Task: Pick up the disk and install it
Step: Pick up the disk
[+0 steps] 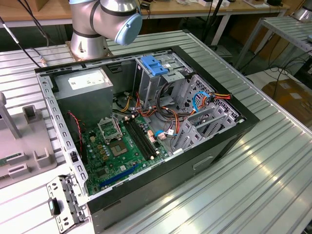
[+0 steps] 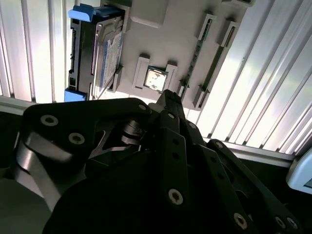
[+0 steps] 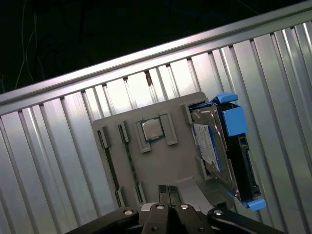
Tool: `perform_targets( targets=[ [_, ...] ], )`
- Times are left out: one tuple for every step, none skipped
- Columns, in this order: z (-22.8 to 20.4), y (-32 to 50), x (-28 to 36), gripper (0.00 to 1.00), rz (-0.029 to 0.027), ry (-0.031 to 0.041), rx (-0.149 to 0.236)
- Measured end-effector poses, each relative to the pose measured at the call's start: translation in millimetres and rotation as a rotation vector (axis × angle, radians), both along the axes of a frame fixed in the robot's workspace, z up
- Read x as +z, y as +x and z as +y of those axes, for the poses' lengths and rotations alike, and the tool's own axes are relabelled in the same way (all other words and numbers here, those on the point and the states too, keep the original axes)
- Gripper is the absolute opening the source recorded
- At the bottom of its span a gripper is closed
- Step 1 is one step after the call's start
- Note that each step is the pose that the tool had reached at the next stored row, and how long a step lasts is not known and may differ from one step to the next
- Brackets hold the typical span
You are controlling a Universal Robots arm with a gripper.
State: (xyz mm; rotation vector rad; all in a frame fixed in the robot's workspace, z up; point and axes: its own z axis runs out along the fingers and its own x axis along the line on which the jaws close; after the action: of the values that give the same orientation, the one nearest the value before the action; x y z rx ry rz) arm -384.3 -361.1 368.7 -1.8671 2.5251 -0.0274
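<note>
One disk (image 3: 219,146), one grey holder (image 3: 161,165)

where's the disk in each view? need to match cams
Second wrist view: disk stands on edge at one end of the grey fixture tray, beside the CPU chip.
First wrist view: disk at that same tray end, chip alongside.
Exterior view: grey fixture tray at the exterior view's left edge, cropped there.
Shared landmark: grey fixture tray.

Pincer (image 2: 169,97) closed & empty, near gray holder (image 2: 161,34) w/ disk (image 2: 87,53) standing on edge, not touching.
</note>
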Motion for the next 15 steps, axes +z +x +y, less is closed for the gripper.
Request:
perform_targets(
  targets=[
    [0.0,0.0,0.0,0.11,0.0000,0.0000,0.004],
    [0.0,0.0,0.0,0.11,0.0000,-0.0001,0.009],
    [0.0,0.0,0.0,0.11,0.0000,0.0001,0.017],
    [0.0,0.0,0.0,0.11,0.0000,0.0001,0.022],
    [0.0,0.0,0.0,0.11,0.0001,0.0000,0.028],
    [0.0,0.0,0.0,0.11,0.0000,0.0000,0.036],
    [-0.1,0.1,0.0,0.11,0.0000,0.0000,0.043],
    [-0.1,0.0,0.0,0.11,0.0000,0.0000,0.051],
    [0.0,0.1,0.0,0.11,0.0000,0.0000,0.060],
    [0.0,0.0,0.0,0.11,0.0000,0.0000,0.069],
    [0.0,0.0,0.0,0.11,0.0000,0.0000,0.078],
    [0.0,0.0,0.0,0.11,0.0000,0.0000,0.086],
    [0.0,0.0,0.0,0.11,0.0000,0.0000,0.094],
    [0.0,0.0,0.0,0.11,0.0000,0.0000,0.107],
    [0.0,0.0,0.0,0.11,0.0000,0.0000,0.120]
  ],
)
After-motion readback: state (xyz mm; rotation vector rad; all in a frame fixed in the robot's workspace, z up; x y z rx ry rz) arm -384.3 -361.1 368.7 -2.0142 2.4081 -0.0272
